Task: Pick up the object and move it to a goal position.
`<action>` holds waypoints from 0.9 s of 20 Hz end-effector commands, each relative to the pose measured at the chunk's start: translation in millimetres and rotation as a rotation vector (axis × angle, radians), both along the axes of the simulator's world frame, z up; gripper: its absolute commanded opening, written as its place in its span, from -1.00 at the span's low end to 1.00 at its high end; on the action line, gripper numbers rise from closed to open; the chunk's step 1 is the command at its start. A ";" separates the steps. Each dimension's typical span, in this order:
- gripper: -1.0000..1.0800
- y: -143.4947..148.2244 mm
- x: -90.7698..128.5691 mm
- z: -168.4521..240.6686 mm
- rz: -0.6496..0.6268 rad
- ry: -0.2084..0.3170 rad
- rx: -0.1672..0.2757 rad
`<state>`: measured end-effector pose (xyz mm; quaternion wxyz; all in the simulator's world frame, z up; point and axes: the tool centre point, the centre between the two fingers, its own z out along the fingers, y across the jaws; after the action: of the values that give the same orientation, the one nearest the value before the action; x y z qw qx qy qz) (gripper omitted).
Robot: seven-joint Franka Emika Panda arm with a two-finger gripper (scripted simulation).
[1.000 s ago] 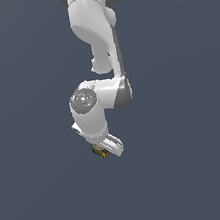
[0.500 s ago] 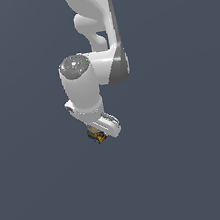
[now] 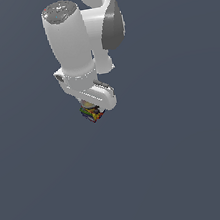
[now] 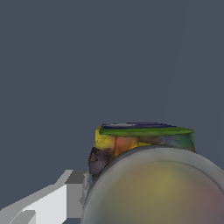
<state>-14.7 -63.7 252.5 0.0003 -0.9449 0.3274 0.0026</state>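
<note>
Jaws closed on the object (image 3: 92, 113), held under the gripper (image 3: 93, 111). Arm has climbed since a second ago, block riding along: transport underway, no goal marker visible. The wrist view shows yellow, red and green patches close up; the exterior view only a speck.

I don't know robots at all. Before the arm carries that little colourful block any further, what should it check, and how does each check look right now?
1. Block in the gripper: ok. The multicoloured block sits right under the gripper, off the floor.
2. Grip firm and centred: cannot tell. The fingers are hidden in the exterior view, and the wrist view shows only one finger beside the block.
3. Block level: cannot tell.
4. Path clear: ok. Nothing else shows around the arm.
5. Goal position located: cannot tell. No marker appears in either view.
</note>
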 end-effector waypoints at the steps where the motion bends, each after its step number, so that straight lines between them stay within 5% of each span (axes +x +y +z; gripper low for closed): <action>1: -1.00 -0.7 -12.0 26.4 0.000 -0.004 -0.001; 18: -1.00 -3.1 -59.3 128.3 -0.001 -0.005 -0.002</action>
<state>-72.5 -66.7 375.3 -0.0002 -0.9448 0.3278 0.0012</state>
